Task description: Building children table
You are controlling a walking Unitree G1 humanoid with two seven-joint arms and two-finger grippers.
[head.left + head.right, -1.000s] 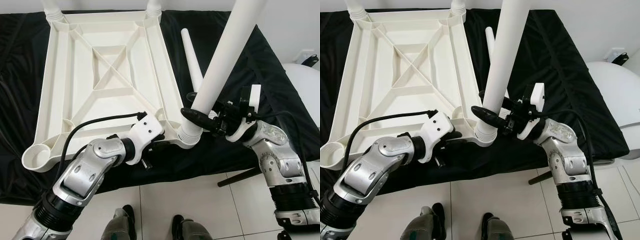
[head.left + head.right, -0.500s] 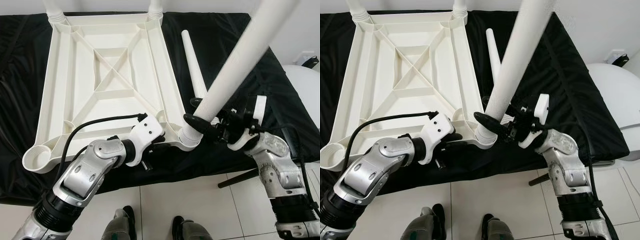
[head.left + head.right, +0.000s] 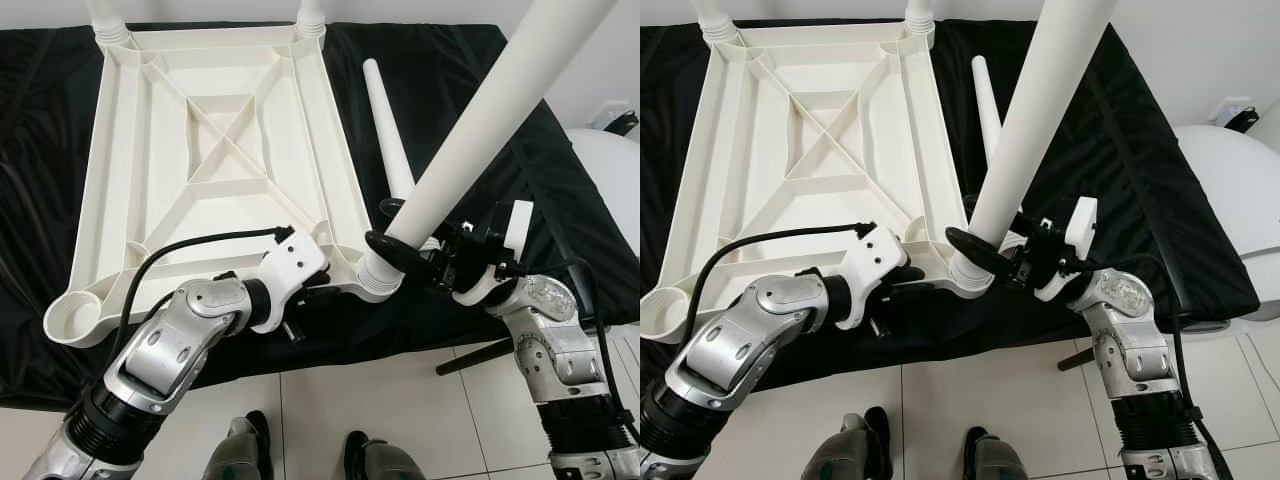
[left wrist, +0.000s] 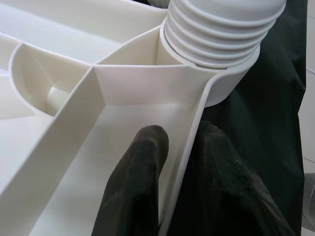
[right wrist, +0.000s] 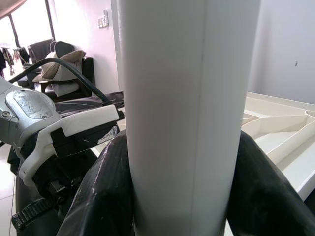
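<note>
The white table leg (image 3: 480, 125) stands tilted, its long axis rising from its ribbed base in the near right corner socket up and to the robot's right; the right hand (image 3: 392, 232) is clamped round it just above the base; the left hand (image 4: 172, 182) pinches the rim of the upturned white tabletop (image 3: 215, 150) beside that socket; a loose leg (image 3: 385, 125) lies on the black cloth (image 3: 470, 70); white tiled floor (image 3: 390, 410) below.
</note>
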